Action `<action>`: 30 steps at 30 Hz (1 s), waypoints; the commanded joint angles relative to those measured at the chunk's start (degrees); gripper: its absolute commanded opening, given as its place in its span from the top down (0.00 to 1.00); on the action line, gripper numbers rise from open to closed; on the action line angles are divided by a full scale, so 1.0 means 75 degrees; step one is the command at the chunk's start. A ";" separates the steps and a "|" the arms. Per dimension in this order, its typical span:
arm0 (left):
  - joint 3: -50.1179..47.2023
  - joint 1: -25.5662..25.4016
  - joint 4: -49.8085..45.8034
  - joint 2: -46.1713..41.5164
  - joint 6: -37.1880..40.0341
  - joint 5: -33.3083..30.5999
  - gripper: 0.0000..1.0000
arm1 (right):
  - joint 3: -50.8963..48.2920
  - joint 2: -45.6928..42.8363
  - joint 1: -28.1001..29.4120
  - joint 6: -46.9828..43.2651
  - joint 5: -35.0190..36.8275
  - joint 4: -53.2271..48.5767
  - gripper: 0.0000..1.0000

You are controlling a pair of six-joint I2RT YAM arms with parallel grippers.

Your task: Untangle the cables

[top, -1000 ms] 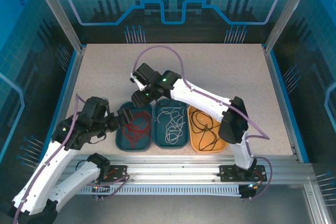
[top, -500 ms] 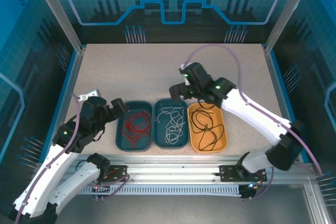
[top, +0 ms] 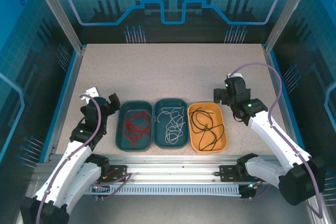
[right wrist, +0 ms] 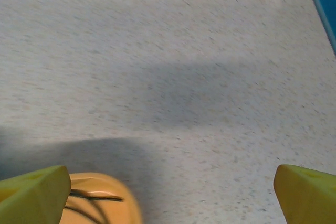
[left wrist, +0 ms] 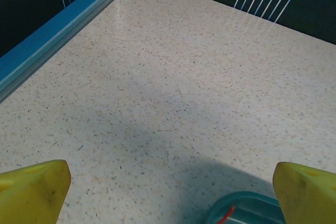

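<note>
The cables lie sorted in three trays near the front edge. Red cables [top: 134, 125] are in the left teal tray [top: 120, 129], white cables [top: 171, 124] in the middle teal tray [top: 156, 129], and black cables [top: 205, 127] in the orange tray [top: 224, 139]. My left gripper [top: 101, 98] hangs open and empty just left of the red tray. Its yellow fingertips [left wrist: 37, 184] frame bare table, with the tray's corner [left wrist: 247, 205] and a bit of red cable [left wrist: 227, 214] below. My right gripper [top: 229, 89] stands open and empty right of the orange tray [right wrist: 107, 192], where a black cable [right wrist: 97, 198] shows.
The speckled table [top: 173, 72] stretches behind the trays. A blue rail [left wrist: 47, 40] borders its left side and another rail [right wrist: 320, 3] its right side. Metal frame posts stand at the back corners.
My right arm has swung from above the left trays to the right, beside the orange tray, and its jaws have opened. My left arm has drawn back leftward from the red tray.
</note>
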 commanded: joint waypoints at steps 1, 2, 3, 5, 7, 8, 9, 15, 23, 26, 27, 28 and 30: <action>-0.0551 0.0208 0.1904 0.0074 0.1000 0.0167 0.01 | -0.0621 -0.0126 -0.0472 -0.0563 0.0051 0.1342 0.00; -0.0693 0.0285 0.2190 0.0099 0.1083 0.0282 0.01 | -0.0851 -0.0112 -0.0559 -0.0759 -0.0030 0.1687 0.00; -0.0835 0.0363 0.2449 0.0131 0.1145 0.0401 0.01 | -0.1040 -0.0115 -0.0603 -0.0917 -0.0046 0.2004 0.00; -0.1248 0.0542 0.3249 0.0197 0.1291 0.0661 0.01 | -0.1467 -0.0079 -0.0686 -0.1209 -0.0037 0.2743 0.00; -0.1694 0.0658 0.4117 0.0312 0.1440 0.0863 0.01 | -0.1803 -0.0061 -0.0760 -0.1421 -0.0094 0.3382 0.00; -0.1882 0.0708 0.4488 0.0377 0.1500 0.0963 0.01 | -0.1969 -0.0061 -0.0809 -0.1503 -0.0140 0.3707 0.00; -0.2025 0.0743 0.4768 0.0449 0.1556 0.1052 0.01 | -0.2129 -0.0061 -0.0838 -0.1605 -0.0225 0.4008 0.00; -0.2445 0.0887 0.6441 0.1241 0.1954 0.1584 0.01 | -0.2875 0.0047 -0.1058 -0.2019 -0.0494 0.5618 0.00; -0.2411 0.1005 0.8033 0.3114 0.1901 0.2057 0.01 | -0.3333 0.0452 -0.1488 -0.1871 -0.0837 0.7051 0.00; -0.2358 0.1017 0.8481 0.3678 0.1894 0.2139 0.01 | -0.3485 0.0636 -0.1515 -0.1864 -0.0933 0.7418 0.00; -0.2359 0.1028 0.8691 0.3857 0.1894 0.2162 0.01 | -0.3525 0.0701 -0.1517 -0.1867 -0.0945 0.7541 0.00; -0.2338 0.1046 0.8927 0.4072 0.1915 0.2199 0.01 | -0.3584 0.0777 -0.1515 -0.1887 -0.0924 0.7696 0.00; -0.2153 0.1072 0.8891 0.4370 0.2003 0.2142 0.01 | -0.3653 0.0934 -0.1529 -0.1910 -0.0854 0.7904 0.00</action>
